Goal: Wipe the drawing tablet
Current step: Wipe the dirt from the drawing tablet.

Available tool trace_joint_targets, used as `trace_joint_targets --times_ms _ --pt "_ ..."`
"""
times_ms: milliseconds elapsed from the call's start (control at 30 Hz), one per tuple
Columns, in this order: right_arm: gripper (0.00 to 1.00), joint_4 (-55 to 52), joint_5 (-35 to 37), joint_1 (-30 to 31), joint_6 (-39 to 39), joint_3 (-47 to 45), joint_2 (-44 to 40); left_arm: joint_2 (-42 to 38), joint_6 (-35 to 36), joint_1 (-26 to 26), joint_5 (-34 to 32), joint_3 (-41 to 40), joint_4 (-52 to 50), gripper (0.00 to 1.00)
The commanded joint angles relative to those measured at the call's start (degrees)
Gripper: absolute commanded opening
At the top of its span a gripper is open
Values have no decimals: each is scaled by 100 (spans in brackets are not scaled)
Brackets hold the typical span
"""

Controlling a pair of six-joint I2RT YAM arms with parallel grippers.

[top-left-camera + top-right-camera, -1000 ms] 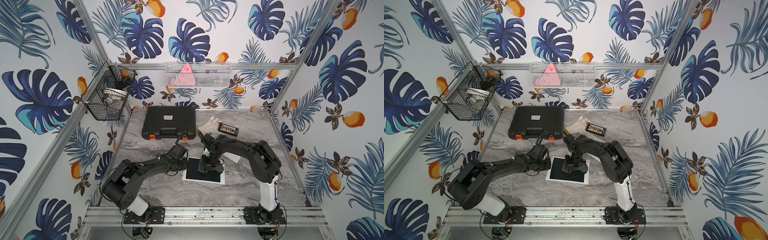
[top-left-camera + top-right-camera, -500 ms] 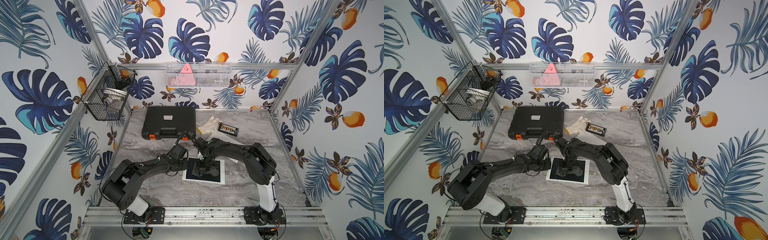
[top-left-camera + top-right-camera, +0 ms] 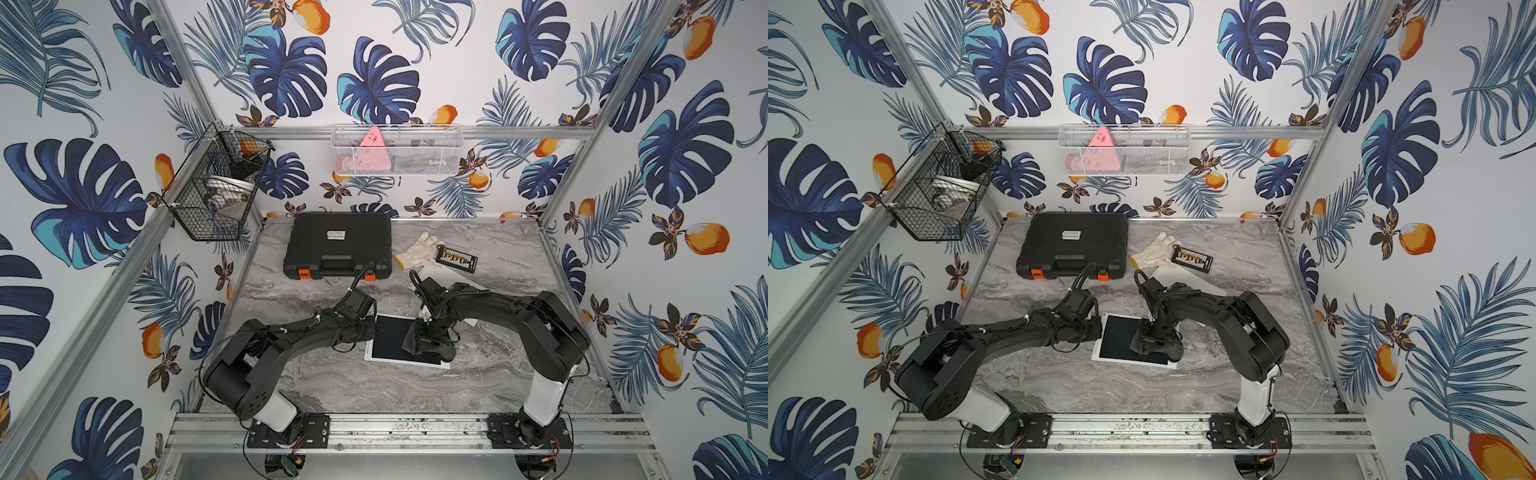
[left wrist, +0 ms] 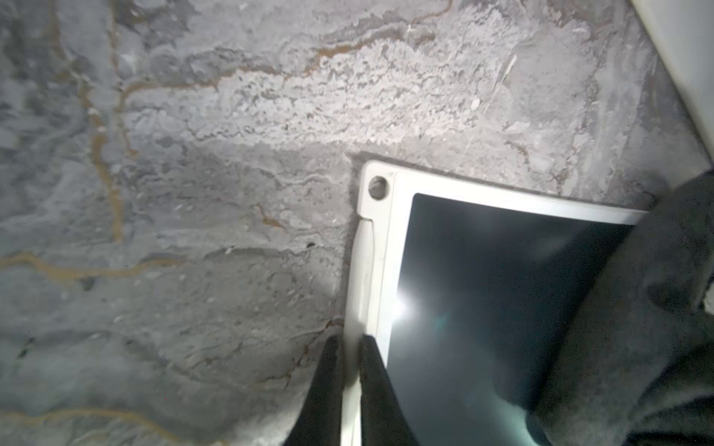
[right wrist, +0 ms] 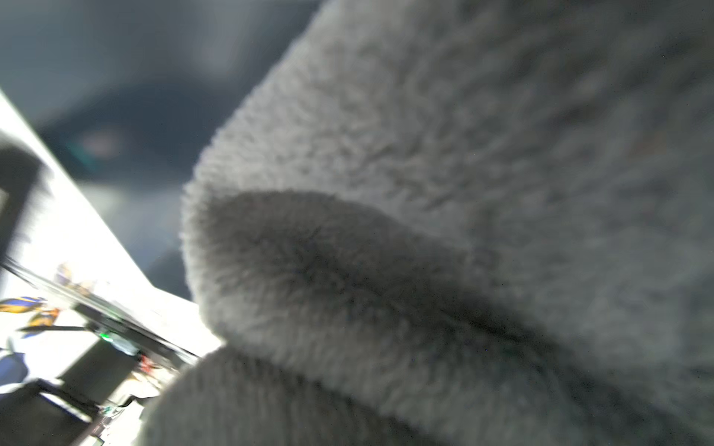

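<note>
Where cloth [image 3: 426, 345] rests, tablet [image 3: 390, 341] blk, glossy, wht bezel [image 4: 392, 239]

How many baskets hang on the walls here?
2. A black wire basket hangs on the left side wall, and a white mesh basket hangs on the back wall. No other basket shows in any view.

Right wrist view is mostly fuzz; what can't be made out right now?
- Right wrist: cloth fills the blurred frame, hiding the fingertips of the right gripper.
- Both top views: cloth covers part of the drawing tablet; any marks beneath are hidden.
- Back wall: white mesh basket contents too small.
</note>
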Motion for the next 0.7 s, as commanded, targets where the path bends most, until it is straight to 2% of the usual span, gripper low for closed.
trace_joint_targets --times_ms 0,167,433,667 --pt "0 204 231 258 337 -275 -199 330 -72 -3 -157 -153 -2490 12" --pt "0 755 119 925 990 361 377 320 -98 -4 -83 -156 -2501 12" --pt "0 1544 -370 1374 1899 1423 1456 336 -168 -4 5 -154 -2488 12" --pt "0 2351 -528 1443 2765 1052 1538 337 -230 -10 65 -119 -2447 11"
